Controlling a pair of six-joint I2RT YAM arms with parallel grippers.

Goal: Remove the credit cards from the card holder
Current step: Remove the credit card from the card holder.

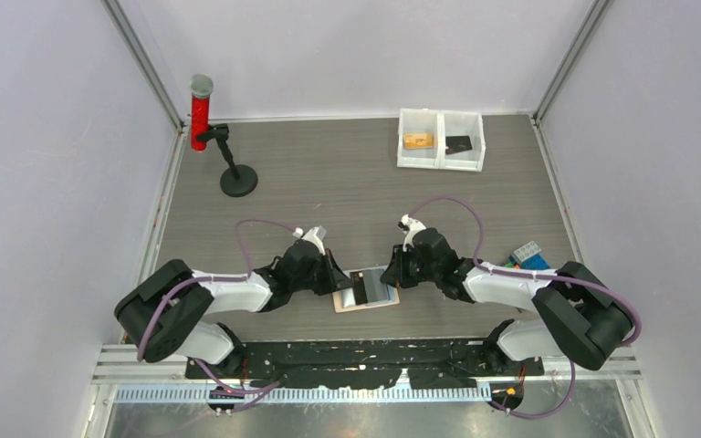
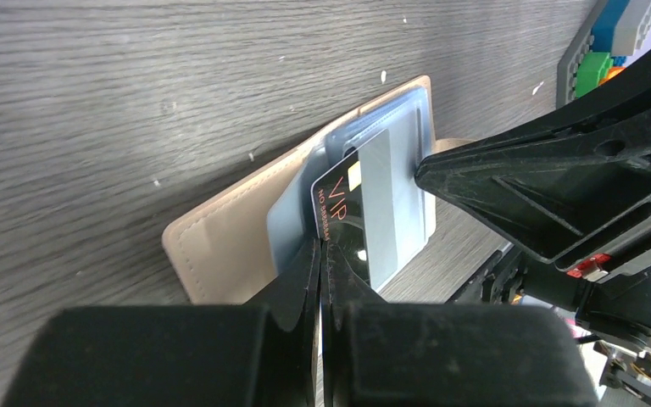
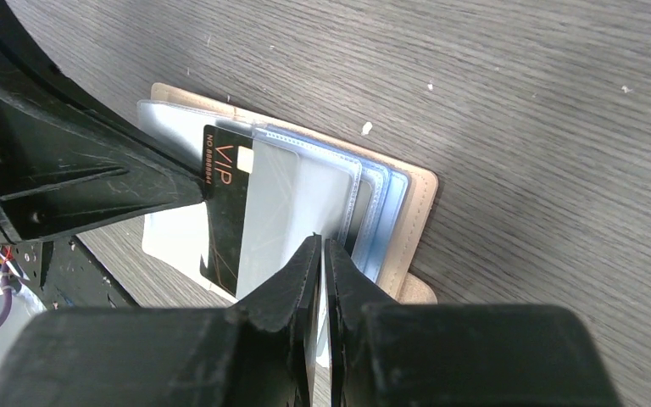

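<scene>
Left claw (image 2: pixel 322 248) pinches black credit card (image 2: pixel 339 208) partly out of card holder (image 2: pixel 220 246) at table's (image 1: pixel 329 182) 6 o'clock; right claw (image 3: pixel 323 246) clamps holder pocket.

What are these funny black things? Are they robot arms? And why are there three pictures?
Yes, they are two robot arms bolted to a grey wooden table. One picture looks down from above. The other two come from small cameras on each wrist. Between the arms lies an open tan leather card holder with shiny clear pockets. The left arm has its jaws shut on a black card marked VIP, which sticks partly out. The right arm has its jaws pinching the holder's pockets. Farther back are a white two-part bin, a red tube on a black stand and colourful toy bricks.
</scene>
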